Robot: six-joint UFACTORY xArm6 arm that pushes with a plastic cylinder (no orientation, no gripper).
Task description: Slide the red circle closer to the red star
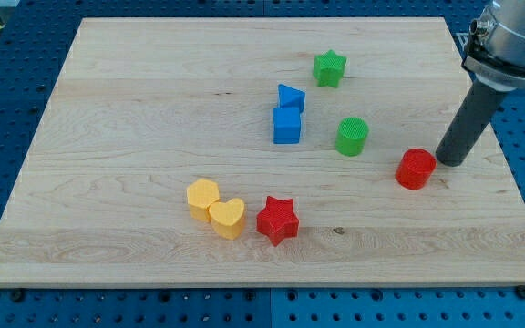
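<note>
In the camera view, the red circle (pixel 416 169) is sitting on the counter (pixel 108 137) toward the view's right, well apart from the red star (pixel 277 220) near the view's bottom. The tip (pixel 447 161) is resting just right of the circle, nearly touching it. There is no claw on this rod. The push appears barely begun; nearly the whole slide is remaining.

The arm (pixel 510 36) above the rod is cut off by the view's top and right edges, so only its lowest part shows. The worktop's (pixel 108 246) lower corners show just above the view's bottom edge. My tip (pixel 450 162) shows whole.
</note>
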